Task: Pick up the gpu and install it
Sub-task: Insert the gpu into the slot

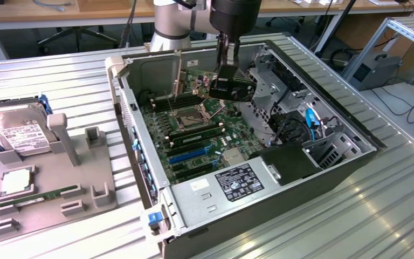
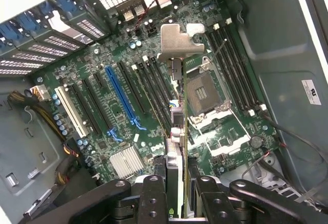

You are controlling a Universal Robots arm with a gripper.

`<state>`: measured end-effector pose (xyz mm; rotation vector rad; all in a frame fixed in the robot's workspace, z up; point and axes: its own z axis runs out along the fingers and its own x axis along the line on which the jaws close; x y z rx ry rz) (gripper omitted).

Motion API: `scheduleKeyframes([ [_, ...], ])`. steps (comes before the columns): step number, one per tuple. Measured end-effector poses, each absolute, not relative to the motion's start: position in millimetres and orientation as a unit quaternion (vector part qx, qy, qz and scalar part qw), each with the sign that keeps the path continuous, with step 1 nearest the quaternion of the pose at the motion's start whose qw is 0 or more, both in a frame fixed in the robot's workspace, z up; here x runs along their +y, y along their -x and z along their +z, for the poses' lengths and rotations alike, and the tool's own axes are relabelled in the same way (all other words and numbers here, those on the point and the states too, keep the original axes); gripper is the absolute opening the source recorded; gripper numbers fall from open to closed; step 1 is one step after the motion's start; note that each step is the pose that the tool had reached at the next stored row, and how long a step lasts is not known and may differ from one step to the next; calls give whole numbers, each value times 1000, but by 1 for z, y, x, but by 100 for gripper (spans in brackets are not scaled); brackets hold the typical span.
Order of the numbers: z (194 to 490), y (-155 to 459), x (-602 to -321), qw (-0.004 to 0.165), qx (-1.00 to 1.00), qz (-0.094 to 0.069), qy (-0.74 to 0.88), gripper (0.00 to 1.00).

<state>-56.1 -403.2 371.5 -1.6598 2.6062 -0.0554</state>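
I see the ribbed metal table with the open computer case lying on it, side panel off. The motherboard faces up inside. Toward the exterior view's left, apart from the case, sits a grey fixture. It carries a hard drive with a white label and a slim green RAM stick lying in a groove.

The arm reaches down into the case from the far side. My gripper is mostly closed, its two black fingers pinching the gpu from either face. The card is clear of the fixture and held on edge above the motherboard. Its silver bracket is at the end away from the fingers, toward the rear wall of the case.

From the wrist view the card hangs over the black slots, between the long blue slot and the CPU socket. I can't make out its lower edge, so I cannot say whether it touches a slot. In the exterior view the gpu is held in the gripper, with the bracket standing upright.
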Motion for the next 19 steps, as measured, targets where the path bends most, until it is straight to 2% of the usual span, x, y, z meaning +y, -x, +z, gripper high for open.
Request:
scheduleKeyframes([
  [19, 371, 56, -403, 26, 826, -18, 563, 27],
])
